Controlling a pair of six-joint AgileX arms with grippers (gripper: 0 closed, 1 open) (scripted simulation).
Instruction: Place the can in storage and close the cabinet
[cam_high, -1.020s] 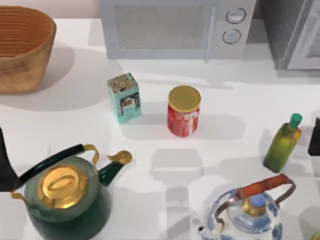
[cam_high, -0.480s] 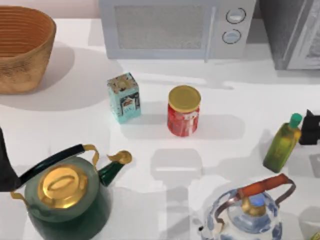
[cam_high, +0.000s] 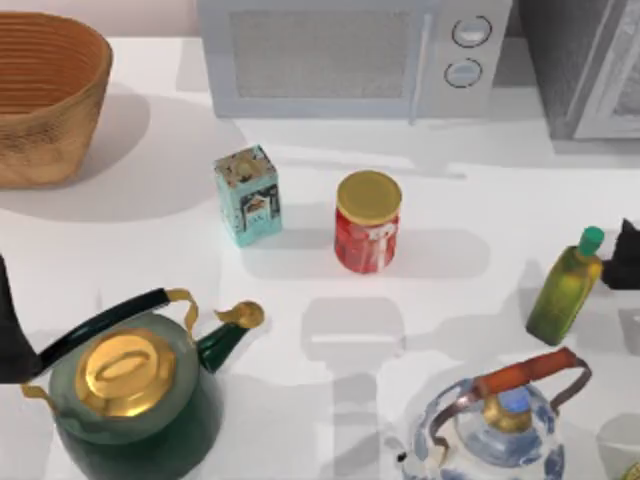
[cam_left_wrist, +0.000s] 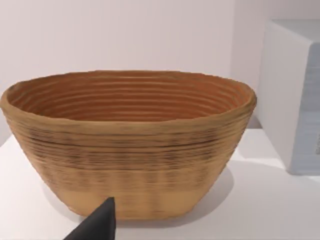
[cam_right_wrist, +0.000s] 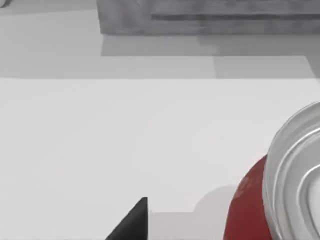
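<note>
A red can (cam_right_wrist: 280, 195) with a ringed silver top sits close to my right gripper (cam_right_wrist: 131, 224) in the right wrist view, cut off by the frame edge. Beyond it across bare white table stands the dark-grey speckled cabinet (cam_right_wrist: 210, 17). From above, the cabinet (cam_high: 570, 70) is at the back right corner, with its pale framed door (cam_high: 622, 85) slanting along its right side. My right gripper (cam_high: 628, 255) is a dark shape at the right edge, beside the cap of the oil bottle. My left arm (cam_high: 10, 335) is parked at the left edge.
A white microwave (cam_high: 340, 55) stands at the back centre and a woven basket (cam_high: 45, 95) at the back left. A teal box (cam_high: 248, 195), a red yellow-lidded tin (cam_high: 367, 222), a green oil bottle (cam_high: 565, 290), a green kettle (cam_high: 135, 390) and a blue-white kettle (cam_high: 500, 425) crowd the table.
My right gripper has shifted toward the back along the right edge, ending beside the oil bottle's cap. Everything else on the table is unmoved.
</note>
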